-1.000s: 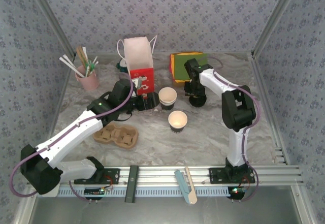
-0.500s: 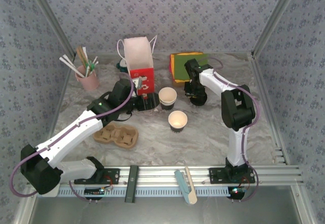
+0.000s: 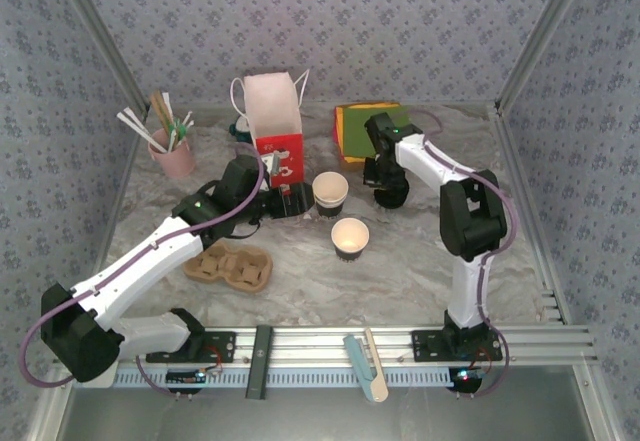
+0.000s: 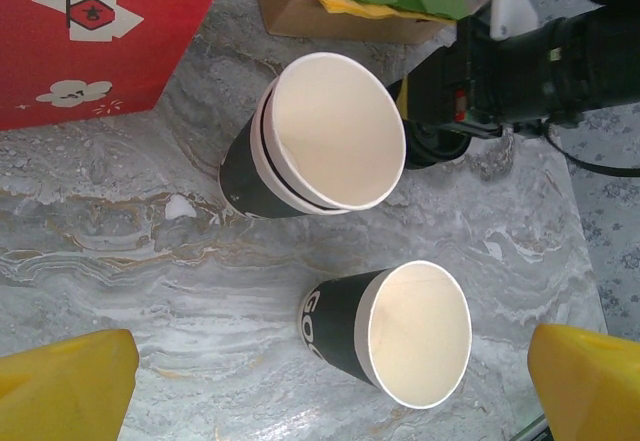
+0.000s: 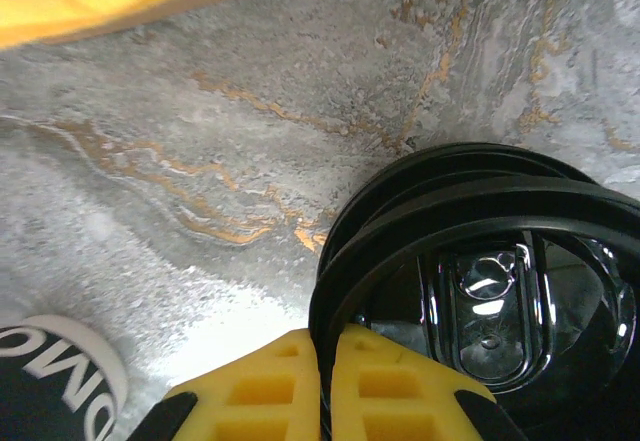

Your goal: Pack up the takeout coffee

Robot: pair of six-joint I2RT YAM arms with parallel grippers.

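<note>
Right pincer (image 5: 322, 349) clamps the rim of the black lid (image 5: 490, 281), toward the far right of the bench (image 3: 400, 271). The open far cup (image 3: 330, 190) stands just left of it, the near cup (image 3: 350, 235) left and nearer. Left pincer (image 3: 303, 202) gapes wide beside them.

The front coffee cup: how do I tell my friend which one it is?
Find the tall red and pale pink paper bag at the back of the marble table. To its right stand two open dark paper cups with white insides; yours is the nearer cup, closer to the arms' bases. It has one plain rim, while the farther cup shows a doubled rim.
</note>
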